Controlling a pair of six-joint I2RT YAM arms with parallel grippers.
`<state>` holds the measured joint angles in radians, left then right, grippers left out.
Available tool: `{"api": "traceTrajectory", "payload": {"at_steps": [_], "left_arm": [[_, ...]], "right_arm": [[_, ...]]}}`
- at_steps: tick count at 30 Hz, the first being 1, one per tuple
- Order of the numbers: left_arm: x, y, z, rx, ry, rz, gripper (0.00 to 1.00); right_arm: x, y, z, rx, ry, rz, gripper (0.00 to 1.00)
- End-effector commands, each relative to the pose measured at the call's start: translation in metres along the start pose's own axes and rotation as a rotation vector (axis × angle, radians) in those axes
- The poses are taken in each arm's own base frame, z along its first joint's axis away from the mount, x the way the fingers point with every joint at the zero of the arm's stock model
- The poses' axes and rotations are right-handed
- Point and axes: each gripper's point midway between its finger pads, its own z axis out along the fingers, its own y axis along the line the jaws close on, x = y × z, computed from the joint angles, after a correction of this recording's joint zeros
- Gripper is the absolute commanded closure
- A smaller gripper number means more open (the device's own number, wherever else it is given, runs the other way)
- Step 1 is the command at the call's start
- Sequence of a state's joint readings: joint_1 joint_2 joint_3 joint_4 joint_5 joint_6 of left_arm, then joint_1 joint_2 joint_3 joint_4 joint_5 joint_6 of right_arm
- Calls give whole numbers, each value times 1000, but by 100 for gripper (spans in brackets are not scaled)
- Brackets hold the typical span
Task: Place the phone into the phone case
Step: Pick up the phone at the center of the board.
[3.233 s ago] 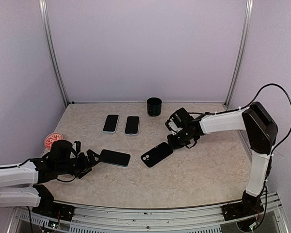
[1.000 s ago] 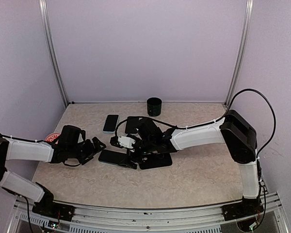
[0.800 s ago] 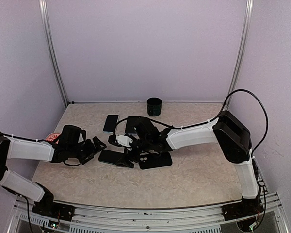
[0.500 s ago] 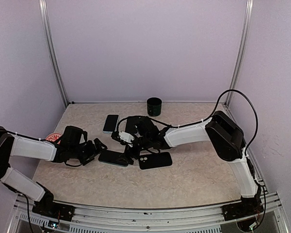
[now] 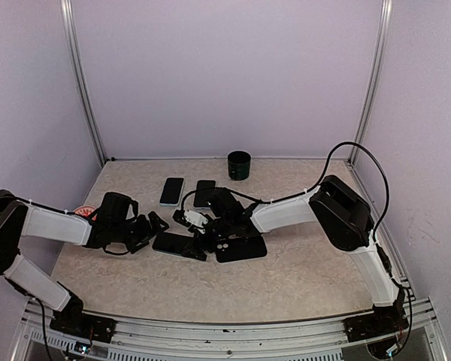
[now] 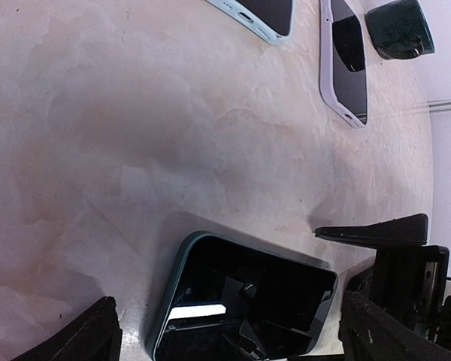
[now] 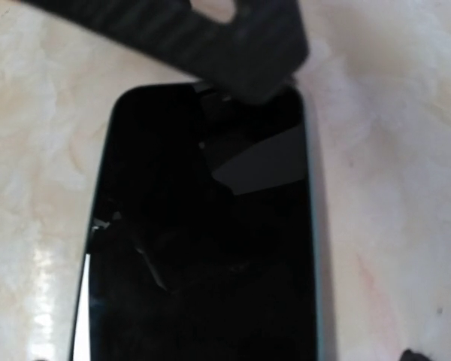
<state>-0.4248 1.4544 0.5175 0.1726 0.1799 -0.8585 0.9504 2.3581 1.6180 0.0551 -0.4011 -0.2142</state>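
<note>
The phone (image 5: 177,245) lies flat and screen up, dark with a teal rim (image 6: 240,297) (image 7: 203,241). Right of it lies the black phone case (image 5: 241,248), its camera holes showing. In the right wrist view a gripper's carbon-patterned fingertip (image 7: 233,45) overlaps the phone's far end. My left gripper (image 5: 155,228) (image 6: 233,342) is open at the phone's left end, one fingertip on each side of it. My right gripper (image 5: 204,231) hangs low over the phone's right end, open. Only one of its fingertips (image 7: 417,355) shows, apart from the phone.
Two other phones (image 5: 172,191) (image 5: 204,192) lie side by side behind the work area. A black cup (image 5: 239,165) stands at the back, near the wall. A red round thing (image 5: 81,216) sits by the left arm. Both arms crowd the middle.
The right arm's elbow has swung left while its gripper came low over the phone's right end. The case is still partly covered. The left gripper has edged slightly right.
</note>
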Motion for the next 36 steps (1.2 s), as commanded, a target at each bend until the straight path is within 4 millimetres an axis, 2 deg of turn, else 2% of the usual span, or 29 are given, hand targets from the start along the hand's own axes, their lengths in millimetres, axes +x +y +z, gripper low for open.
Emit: {"api": "traceTrajectory", "payload": {"at_steps": [1, 7, 9, 12, 16, 21, 24, 27, 32, 36], "left_arm": [[-7, -5, 2, 12, -6, 11, 1], [-6, -3, 2, 10, -6, 6, 1], [-5, -2, 2, 9, -4, 4, 1], [-4, -1, 2, 11, -5, 1, 1], [-3, -1, 2, 13, -1, -1, 1], [-5, -3, -1, 17, -9, -1, 1], [-7, -5, -3, 19, -16, 0, 1], [-8, -5, -5, 17, -18, 3, 1], [-11, -5, -10, 19, -28, 3, 1], [-13, -4, -12, 17, -35, 3, 1]], "right_arm": [[16, 8, 5, 12, 39, -5, 1], [8, 19, -1, -43, 3, 4, 1], [9, 16, 0, -26, 9, 11, 1], [15, 9, 2, 14, 33, 14, 1], [24, 9, 6, 8, 61, 16, 1], [28, 12, 9, -12, 76, 18, 9], [30, 12, 9, -7, 81, 22, 22], [32, 13, 8, -12, 83, 23, 24], [30, 18, 5, -33, 68, 13, 39], [26, 22, 1, -42, 45, 4, 40]]}}
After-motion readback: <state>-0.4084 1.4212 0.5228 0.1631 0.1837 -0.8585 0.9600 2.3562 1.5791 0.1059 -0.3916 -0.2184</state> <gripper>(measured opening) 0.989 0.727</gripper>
